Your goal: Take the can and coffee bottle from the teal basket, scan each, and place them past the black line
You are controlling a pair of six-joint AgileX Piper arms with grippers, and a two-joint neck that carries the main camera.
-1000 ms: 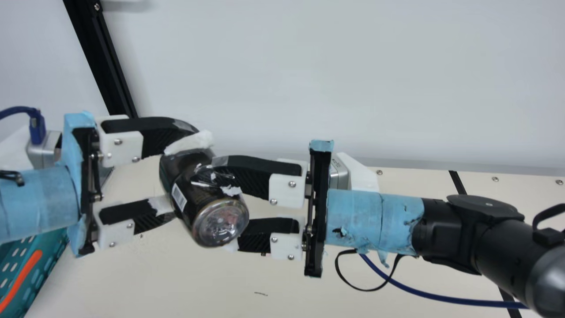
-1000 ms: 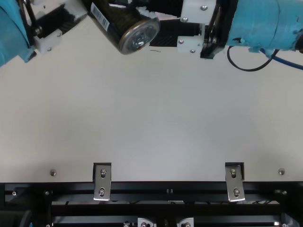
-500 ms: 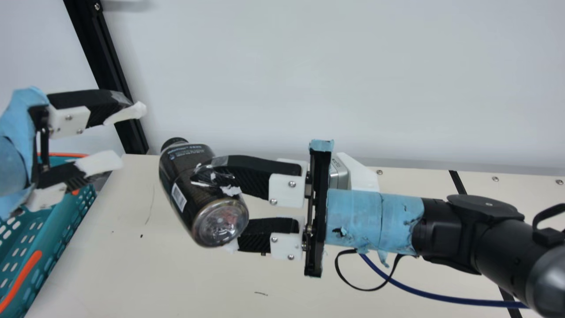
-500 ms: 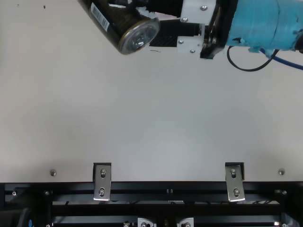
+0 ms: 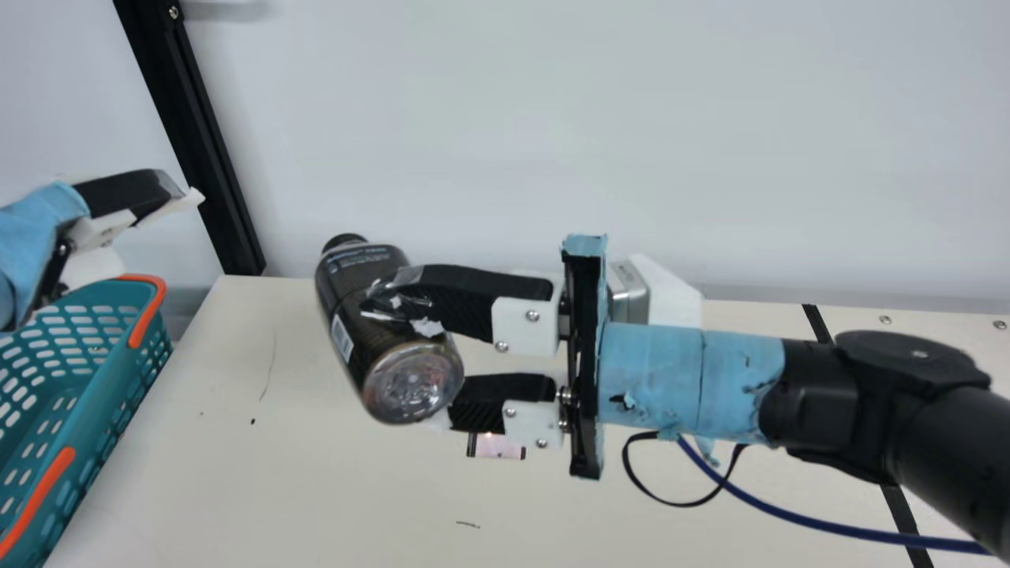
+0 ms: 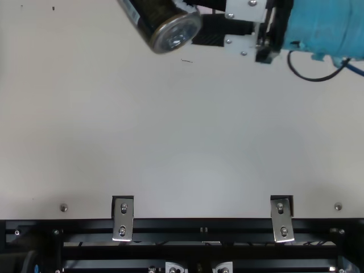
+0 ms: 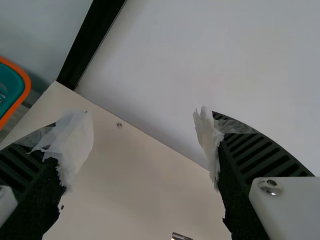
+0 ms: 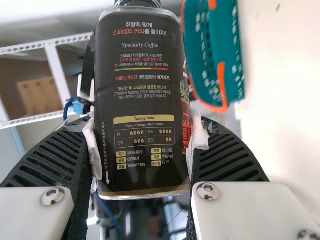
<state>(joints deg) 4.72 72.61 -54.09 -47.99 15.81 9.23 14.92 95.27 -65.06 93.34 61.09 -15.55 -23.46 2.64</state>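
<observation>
Teal basket (image 5: 118, 394), orange trim (image 5: 39, 495) — black coffee bottle (image 8: 142, 107), white-and-yellow print (image 8: 144, 119).

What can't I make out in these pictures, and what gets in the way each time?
- Teal basket: its left part; main view, cut off by the left edge.
- Black line: its middle stretch; main view, hidden behind the right arm.
- Coffee bottle: its upper part; top view, cut off by the upper edge.
- Barcode: its separate bars; main view, too small and blurred.
</observation>
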